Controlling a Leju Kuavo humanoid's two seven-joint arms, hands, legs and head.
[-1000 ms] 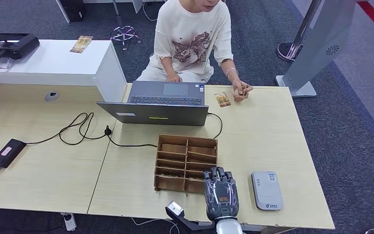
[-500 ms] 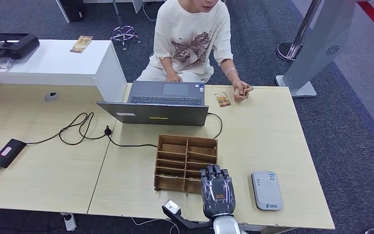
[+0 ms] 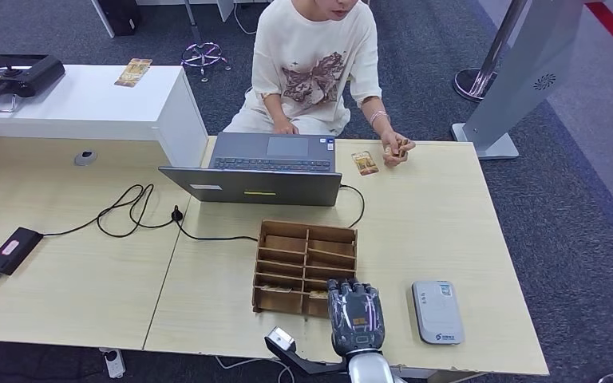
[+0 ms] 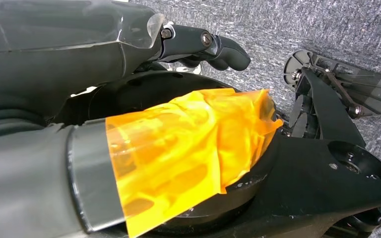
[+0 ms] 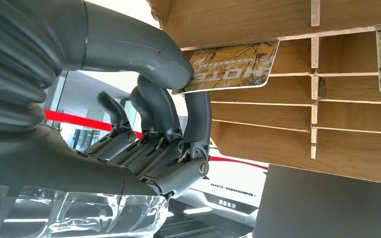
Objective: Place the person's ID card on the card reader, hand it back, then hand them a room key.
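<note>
Open laptop (image 3: 265, 166) (black cable (image 3: 132, 209) alongside)

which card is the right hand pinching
The card in the wooden organizer, pinched by the right hand. Another lies beside the laptop, one on the white counter.

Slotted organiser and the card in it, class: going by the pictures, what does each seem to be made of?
The slotted organiser looks like thin unpainted fibreboard or plywood: matt brown faces, pale raw edges, dividers notched into one another. The card pinched by the right robot hand is probably printed plastic or coated card stock: thin, flat, with an autumn-leaf picture and lettering; which one cannot be told.
</note>
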